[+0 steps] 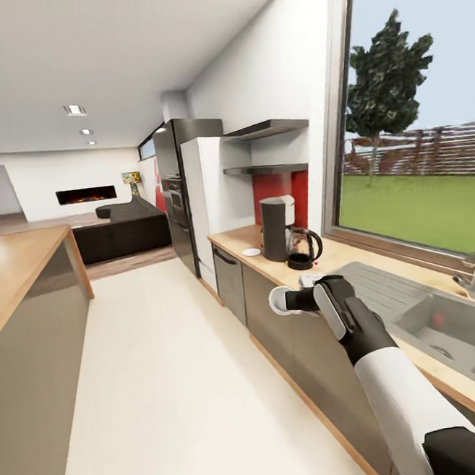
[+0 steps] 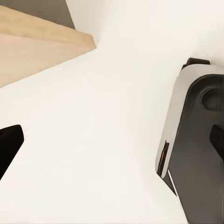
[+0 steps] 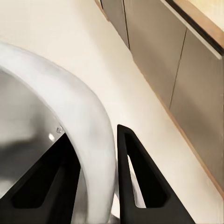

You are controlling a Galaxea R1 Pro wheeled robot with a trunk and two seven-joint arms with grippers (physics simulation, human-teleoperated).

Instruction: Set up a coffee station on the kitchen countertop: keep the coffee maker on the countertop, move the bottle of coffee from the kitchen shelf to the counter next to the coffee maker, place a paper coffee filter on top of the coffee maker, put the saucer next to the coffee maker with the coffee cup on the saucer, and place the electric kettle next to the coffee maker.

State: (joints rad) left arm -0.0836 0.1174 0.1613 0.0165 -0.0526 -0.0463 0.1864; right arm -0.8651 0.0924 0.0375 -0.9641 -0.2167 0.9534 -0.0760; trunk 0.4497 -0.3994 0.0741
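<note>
Two items beside coffee maker (image 1: 276, 228): kettle (image 1: 302, 249), saucer (image 1: 251, 251).

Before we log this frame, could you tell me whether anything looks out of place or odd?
Only one thing: the right pincer holds a white cup by its rim, tipped sideways over the floor. Nothing looks spilled or damaged.

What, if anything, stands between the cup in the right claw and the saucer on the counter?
Nothing visible blocks it. The right claw holds the white coffee cup over the floor beside the countertop edge. The saucer lies farther along, left of the coffee maker and electric kettle.
</note>
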